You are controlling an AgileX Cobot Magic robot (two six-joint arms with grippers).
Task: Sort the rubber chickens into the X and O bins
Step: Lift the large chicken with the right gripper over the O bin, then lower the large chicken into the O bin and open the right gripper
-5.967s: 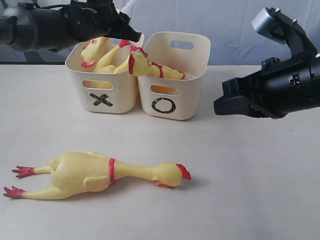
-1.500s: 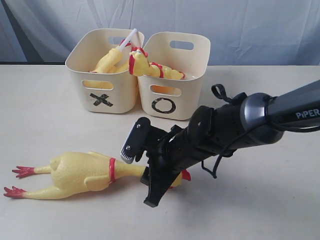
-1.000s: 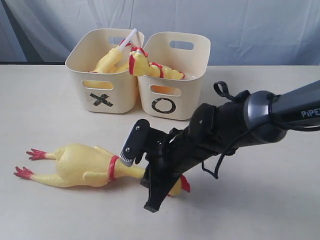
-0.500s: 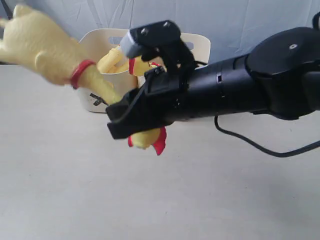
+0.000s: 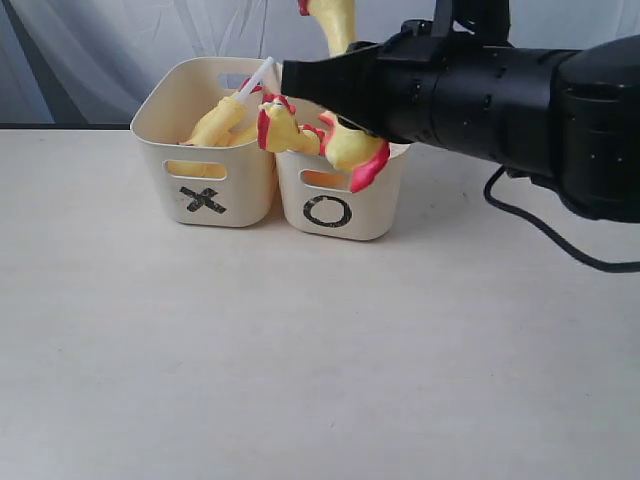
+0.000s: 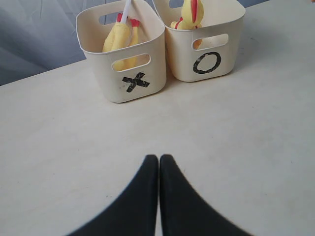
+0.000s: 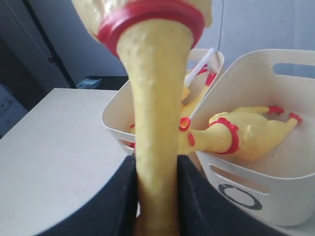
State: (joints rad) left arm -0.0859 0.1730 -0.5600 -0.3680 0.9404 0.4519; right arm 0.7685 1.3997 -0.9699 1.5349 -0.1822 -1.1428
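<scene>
The large rubber chicken [image 5: 352,150] hangs head-down above the front rim of the O bin [image 5: 340,215], its neck pinched in the jaws of the right gripper [image 5: 335,85]. 1 more chicken [image 7: 246,132] lies inside the O bin, and a small chicken [image 6: 120,39] sits in the X bin [image 6: 133,83] just beside it, near the far edge of the table [image 5: 300,350]. The left gripper [image 6: 158,169] hovers over bare table, jaws pressed together, empty.

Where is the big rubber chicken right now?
Exterior view: the big rubber chicken is up in the air at the upper middle, held by its neck in the right end effector, its head hanging at the O bin's front rim.
</scene>
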